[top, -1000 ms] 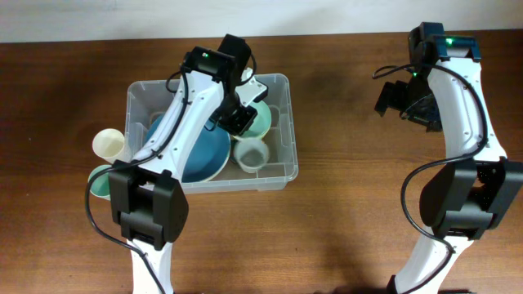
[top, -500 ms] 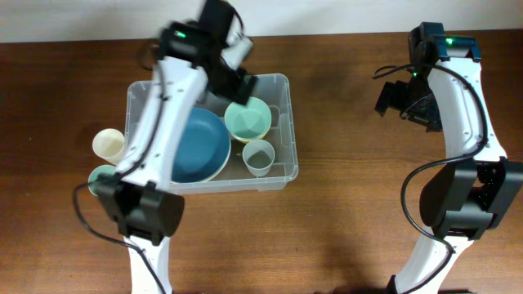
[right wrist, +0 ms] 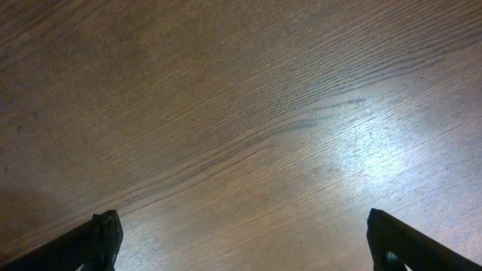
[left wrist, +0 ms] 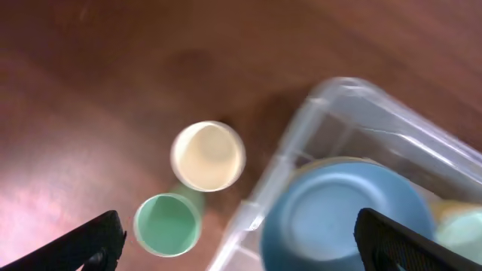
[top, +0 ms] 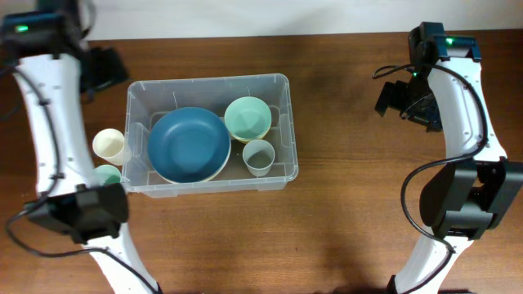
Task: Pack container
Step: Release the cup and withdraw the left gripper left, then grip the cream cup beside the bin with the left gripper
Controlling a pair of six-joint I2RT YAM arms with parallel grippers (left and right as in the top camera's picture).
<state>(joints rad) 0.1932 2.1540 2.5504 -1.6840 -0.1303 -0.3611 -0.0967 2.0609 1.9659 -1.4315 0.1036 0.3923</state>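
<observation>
The container (top: 278, 174) is a clear plastic bin left of the table's middle. Inside lie a blue plate (top: 188, 145), a mint green bowl (top: 248, 118) and a pale grey cup (top: 258, 157). Just outside its left wall stand a cream cup (top: 109, 145) and a green cup (top: 106, 175). My left gripper (top: 102, 69) hangs open and empty beyond the bin's back left corner. The left wrist view looks down on the cream cup (left wrist: 208, 156), the green cup (left wrist: 167, 223), the bin's rim (left wrist: 301, 143) and the blue plate (left wrist: 346, 218). My right gripper (top: 402, 100) is open over bare wood at the far right.
The wooden table (top: 343, 212) runs around the bin. The right wrist view shows only wood grain (right wrist: 241, 113) between my open right gripper's (right wrist: 241, 226) fingers. A pale wall edge lies along the table's back.
My left gripper let go of the green bowl inside the container, rose, and swung out to the back left. The right arm has not moved.
</observation>
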